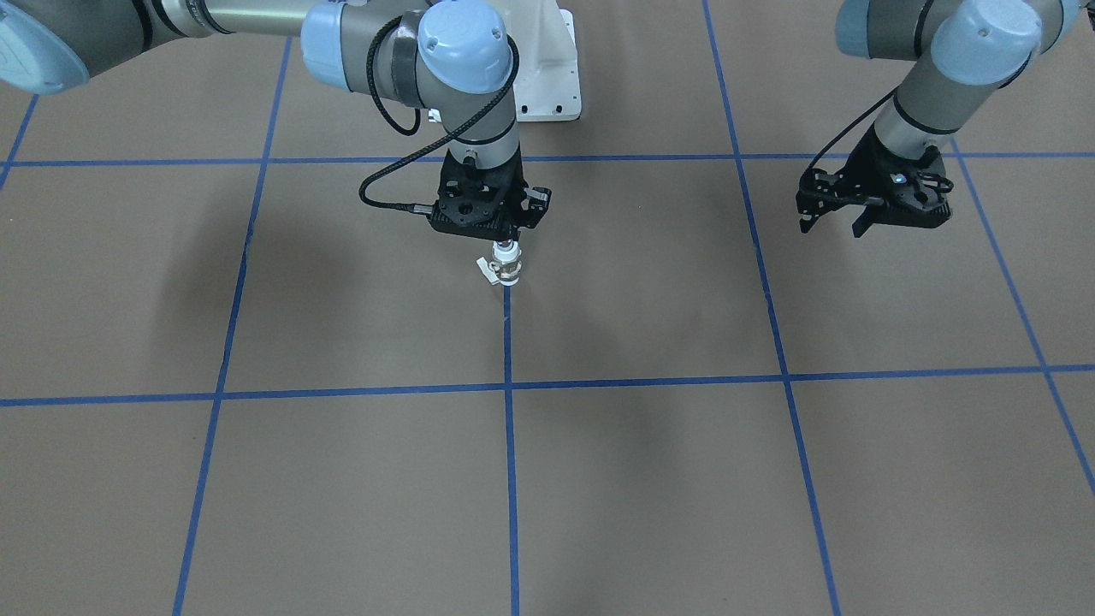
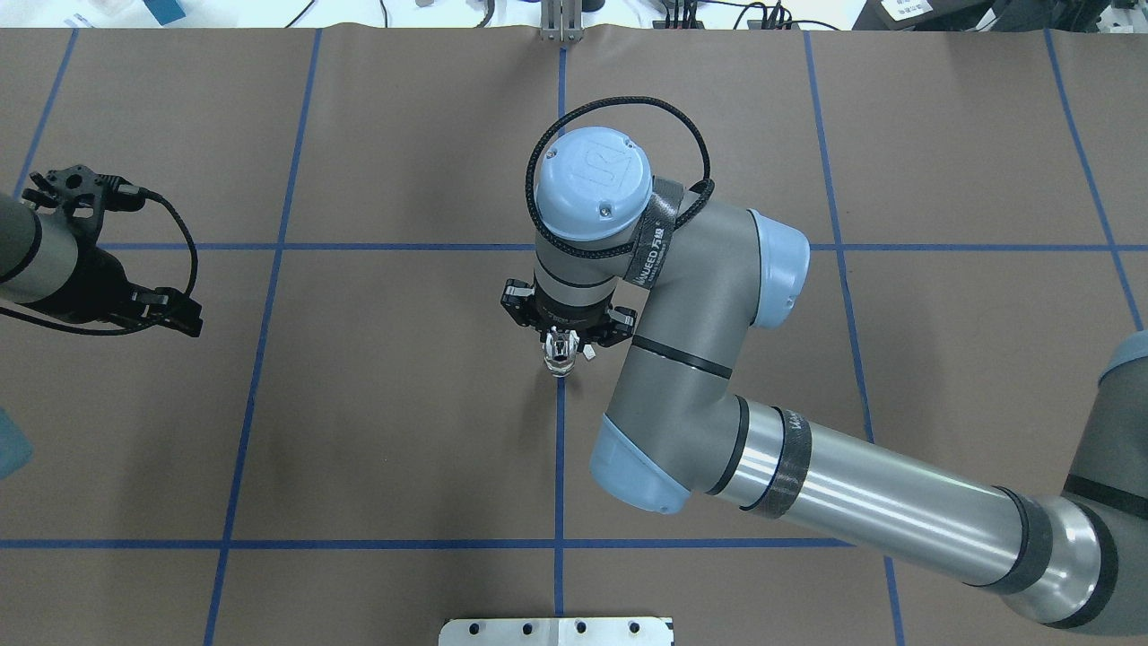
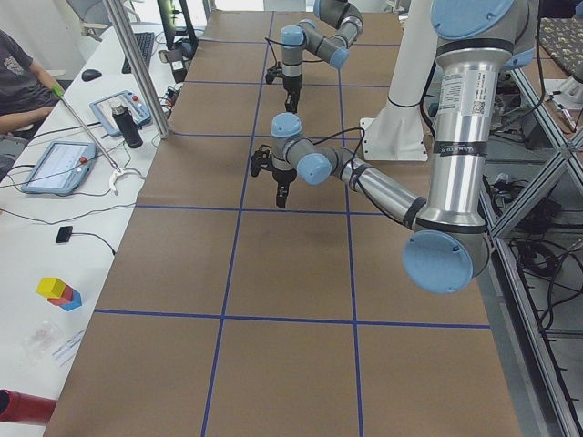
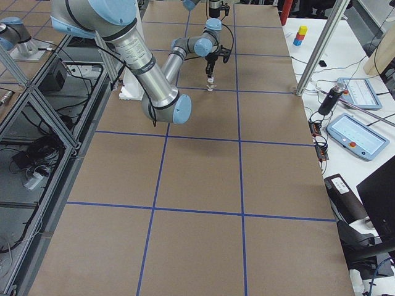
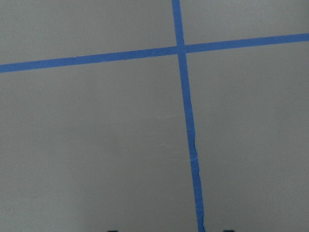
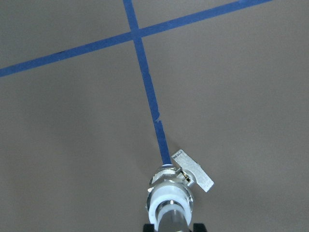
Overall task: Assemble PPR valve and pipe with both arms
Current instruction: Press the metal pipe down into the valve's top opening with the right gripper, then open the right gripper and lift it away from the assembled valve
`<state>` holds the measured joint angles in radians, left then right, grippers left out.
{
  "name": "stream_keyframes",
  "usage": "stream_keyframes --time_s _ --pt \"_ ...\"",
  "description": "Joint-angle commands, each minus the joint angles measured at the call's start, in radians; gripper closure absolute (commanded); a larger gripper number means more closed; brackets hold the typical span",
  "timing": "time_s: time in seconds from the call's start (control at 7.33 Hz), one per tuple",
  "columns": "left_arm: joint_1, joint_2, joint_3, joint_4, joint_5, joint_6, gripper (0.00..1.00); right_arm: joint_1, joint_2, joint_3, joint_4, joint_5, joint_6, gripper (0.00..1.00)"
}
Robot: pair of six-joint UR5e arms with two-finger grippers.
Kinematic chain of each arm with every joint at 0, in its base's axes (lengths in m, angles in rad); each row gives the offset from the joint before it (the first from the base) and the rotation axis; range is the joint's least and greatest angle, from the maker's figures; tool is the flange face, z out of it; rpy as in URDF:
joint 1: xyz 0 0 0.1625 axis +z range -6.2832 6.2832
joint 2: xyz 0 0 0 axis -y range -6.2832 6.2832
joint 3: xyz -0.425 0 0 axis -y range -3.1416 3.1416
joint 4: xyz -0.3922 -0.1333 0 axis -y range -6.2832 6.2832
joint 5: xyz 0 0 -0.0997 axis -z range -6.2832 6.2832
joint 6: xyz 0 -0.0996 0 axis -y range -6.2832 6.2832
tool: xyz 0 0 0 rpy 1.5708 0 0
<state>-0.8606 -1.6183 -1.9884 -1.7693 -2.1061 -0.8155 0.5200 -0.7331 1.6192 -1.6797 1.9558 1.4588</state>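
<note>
The PPR valve (image 1: 508, 269) stands upright under my right gripper (image 1: 506, 243) at the table's middle, on a blue tape line. Its white collar, silvery middle and white lever (image 6: 193, 170) show in the right wrist view (image 6: 170, 189). A grey tube, the pipe (image 6: 171, 221), runs from the valve's upper collar up between the fingertips, and the right gripper (image 6: 171, 228) is partly open around it. The valve touches the table. My left gripper (image 1: 834, 221) hangs open and empty far off to the side, and it also shows in the overhead view (image 2: 184, 318).
The white bolted pedestal (image 1: 552, 73) stands behind the right gripper. Blue tape lines (image 5: 186, 96) grid the brown table. A desk with tablets (image 3: 59, 164) and a seated person lies beyond the far edge.
</note>
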Motion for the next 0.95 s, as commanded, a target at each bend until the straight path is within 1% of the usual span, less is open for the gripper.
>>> stream_keyframes --time_s 0.0,0.14,0.27,0.41,0.55,0.68,0.82 --pt "0.000 0.000 -0.001 0.001 0.000 -0.001 0.21 0.000 0.001 -0.001 0.000 0.000 0.001 0.32" --pt "0.000 0.000 -0.003 0.001 0.000 -0.001 0.21 0.000 0.001 -0.001 0.000 0.000 0.002 0.31" --pt "0.000 0.000 -0.006 0.002 0.000 -0.002 0.21 0.002 0.003 0.001 0.000 0.000 0.006 0.17" --pt "0.000 0.000 -0.007 0.005 -0.002 -0.004 0.21 0.003 0.001 0.022 -0.002 0.000 0.011 0.01" --pt "-0.002 0.002 -0.010 0.005 -0.002 -0.004 0.21 0.012 -0.041 0.092 -0.003 0.002 0.011 0.01" --pt "-0.006 0.006 -0.010 0.005 -0.023 -0.001 0.21 0.017 -0.166 0.234 -0.003 0.000 0.002 0.01" --pt "-0.044 0.011 -0.010 0.002 -0.070 0.009 0.21 0.040 -0.274 0.326 0.001 0.002 -0.011 0.01"
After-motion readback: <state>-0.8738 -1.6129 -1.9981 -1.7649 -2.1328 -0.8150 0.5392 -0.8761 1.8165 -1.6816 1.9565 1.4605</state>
